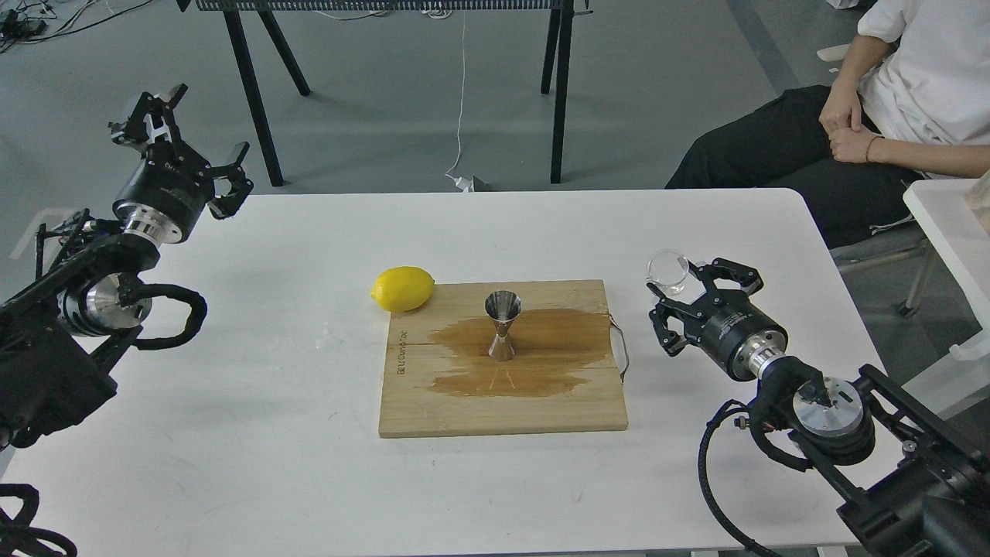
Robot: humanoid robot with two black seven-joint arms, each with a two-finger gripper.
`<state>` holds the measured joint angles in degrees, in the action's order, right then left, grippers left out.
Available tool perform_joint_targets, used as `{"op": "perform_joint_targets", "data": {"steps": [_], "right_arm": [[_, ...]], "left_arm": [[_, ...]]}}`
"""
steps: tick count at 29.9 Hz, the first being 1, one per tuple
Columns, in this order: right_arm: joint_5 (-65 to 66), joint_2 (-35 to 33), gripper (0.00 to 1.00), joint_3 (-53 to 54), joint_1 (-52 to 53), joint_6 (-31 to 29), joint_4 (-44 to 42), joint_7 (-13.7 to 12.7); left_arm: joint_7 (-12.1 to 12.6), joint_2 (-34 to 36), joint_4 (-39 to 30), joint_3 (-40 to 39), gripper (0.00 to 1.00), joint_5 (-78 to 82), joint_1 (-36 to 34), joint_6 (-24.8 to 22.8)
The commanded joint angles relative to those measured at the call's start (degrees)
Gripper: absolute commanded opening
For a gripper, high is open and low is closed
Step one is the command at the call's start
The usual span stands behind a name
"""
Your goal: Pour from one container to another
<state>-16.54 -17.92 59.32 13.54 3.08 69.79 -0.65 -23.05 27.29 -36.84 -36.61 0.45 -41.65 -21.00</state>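
The clear cup (667,271) is held upright above the white table, right of the wooden board. My right gripper (676,288) holds it. The steel jigger (503,325) stands upright at the middle of the board (503,410), in a brown wet patch (541,363). My left gripper (195,138) hangs open and empty over the table's far left corner, far from both.
A yellow lemon (402,288) lies at the board's far left corner. A thin metal handle (620,346) sticks out of the board's right edge. A seated person (866,131) is past the far right corner, and a white bin (955,232) stands at the right.
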Motion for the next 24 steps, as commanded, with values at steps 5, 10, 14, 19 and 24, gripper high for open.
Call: {"op": "perform_joint_targets", "data": {"steps": [5, 10, 14, 19, 24], "right_arm": [[-10.53, 3.15, 0.36, 1.32, 0.08, -6.24, -10.28, -0.75], [-12.37, 5.79, 0.36, 4.04, -0.01, -6.59, -14.76, -3.38], [-12.37, 7.64, 0.36, 5.01, 0.25, -10.19, -20.47, -6.11], [-12.37, 7.73, 0.36, 4.66, 0.34, -10.63, -21.63, -6.56], [-12.29, 9.48, 0.37, 4.40, 0.34, -10.72, -23.56, -6.56]], "left_arm": [[-0.15, -0.66, 0.01, 0.04, 0.99, -0.01, 0.07, -0.27], [-0.24, -0.66, 0.01, 0.04, 0.99, -0.01, 0.16, -0.36], [-0.24, -0.66, 0.10, 0.04, 0.99, -0.01, 0.25, -0.27], [-0.24, -0.66, 0.10, 0.04, 0.99, -0.01, 0.25, -0.27], [-0.24, -0.66, 0.10, 0.04, 1.00, -0.01, 0.25, -0.27]]}}
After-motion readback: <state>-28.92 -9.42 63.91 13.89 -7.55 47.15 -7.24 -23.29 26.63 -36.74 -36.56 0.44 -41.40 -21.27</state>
